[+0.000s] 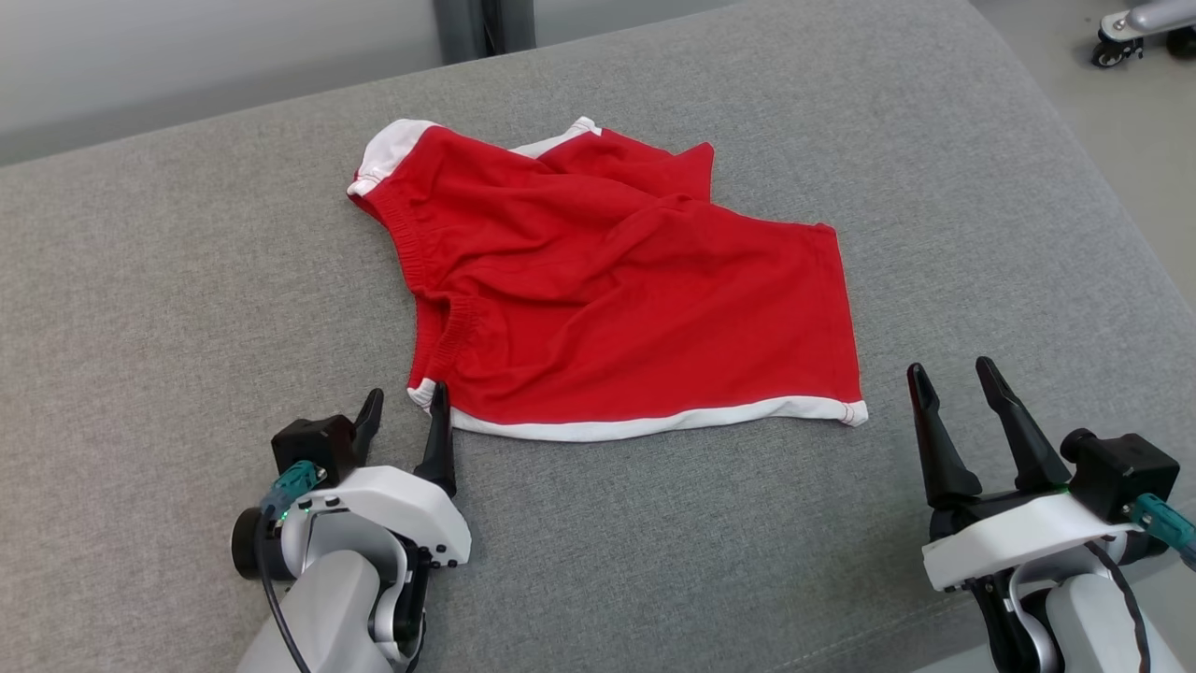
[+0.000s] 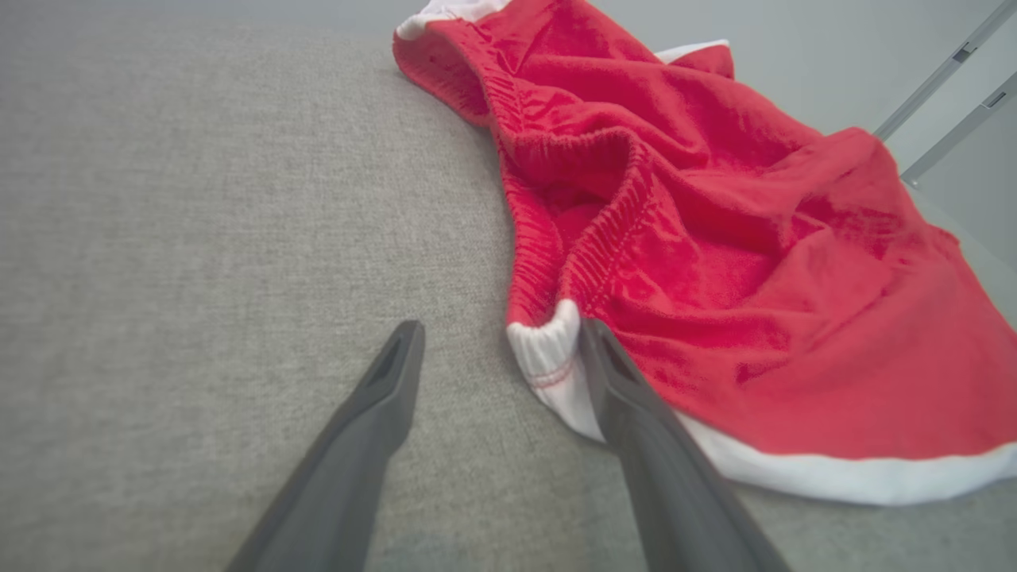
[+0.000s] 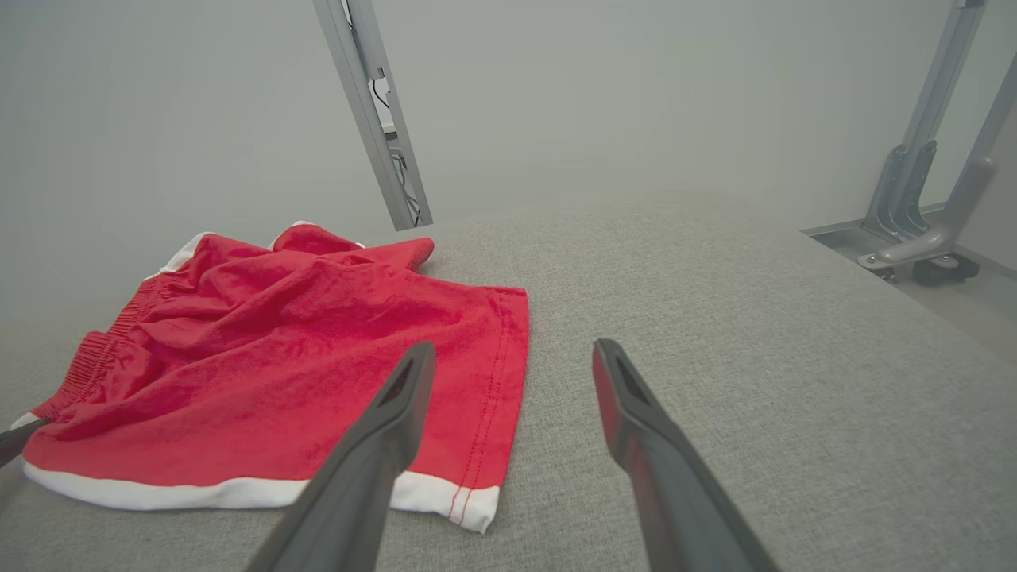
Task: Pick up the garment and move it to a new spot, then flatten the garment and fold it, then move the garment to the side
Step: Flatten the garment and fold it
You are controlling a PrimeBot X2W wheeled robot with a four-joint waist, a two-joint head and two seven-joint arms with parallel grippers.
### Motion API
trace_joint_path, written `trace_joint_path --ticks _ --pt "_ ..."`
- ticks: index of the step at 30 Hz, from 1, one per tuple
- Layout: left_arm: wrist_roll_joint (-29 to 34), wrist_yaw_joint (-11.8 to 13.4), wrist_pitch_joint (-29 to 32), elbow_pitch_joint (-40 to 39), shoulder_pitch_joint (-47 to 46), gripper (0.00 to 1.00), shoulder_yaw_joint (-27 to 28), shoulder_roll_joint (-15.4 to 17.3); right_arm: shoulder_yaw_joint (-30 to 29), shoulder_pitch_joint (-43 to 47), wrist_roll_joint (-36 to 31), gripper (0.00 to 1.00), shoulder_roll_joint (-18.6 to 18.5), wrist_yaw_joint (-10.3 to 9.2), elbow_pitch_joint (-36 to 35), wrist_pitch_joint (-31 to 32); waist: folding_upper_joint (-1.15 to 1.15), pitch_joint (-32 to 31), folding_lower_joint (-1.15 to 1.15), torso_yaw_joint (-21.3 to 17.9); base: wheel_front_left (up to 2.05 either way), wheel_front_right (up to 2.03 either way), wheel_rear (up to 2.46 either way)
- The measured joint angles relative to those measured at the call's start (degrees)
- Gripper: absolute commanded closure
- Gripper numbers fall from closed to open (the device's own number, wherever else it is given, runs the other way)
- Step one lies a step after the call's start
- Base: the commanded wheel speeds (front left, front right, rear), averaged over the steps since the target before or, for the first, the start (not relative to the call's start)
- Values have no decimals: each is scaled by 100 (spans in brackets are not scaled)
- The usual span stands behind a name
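Observation:
The garment (image 1: 617,290) is a pair of red shorts with white trim, lying crumpled on the grey cushion. My left gripper (image 1: 405,408) is open at the garment's near left corner; in the left wrist view that white-trimmed corner (image 2: 548,353) sits just inside the right finger, which rests against it, with the gripper (image 2: 502,335) open around it. My right gripper (image 1: 953,374) stands open just right of the near right corner, nothing between its fingers. In the right wrist view the garment (image 3: 278,365) lies to the left of the open gripper (image 3: 512,353).
The grey cushion (image 1: 187,327) spreads wide to the left and in front. Its right edge drops to the floor, where a wheeled base (image 1: 1135,33) stands at the far right. Metal frame legs (image 3: 922,191) rise behind the cushion.

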Motion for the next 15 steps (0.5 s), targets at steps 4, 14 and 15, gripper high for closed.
trace_joint_path --ticks 4,14,15 --pt "-134 -79 -7 105 -111 100 -96 5 21 -9 -9 0 34 1 24 0 0 30 0 21 0 0 0" --pt "-166 -148 4 -535 118 100 -25 -2 60 20 579 0 256 0 878 0 0 -56 0 233 0 0 0" --pt "-157 -151 4 -619 166 100 -21 0 88 12 695 0 292 1 977 1 0 -73 0 260 0 0 0"
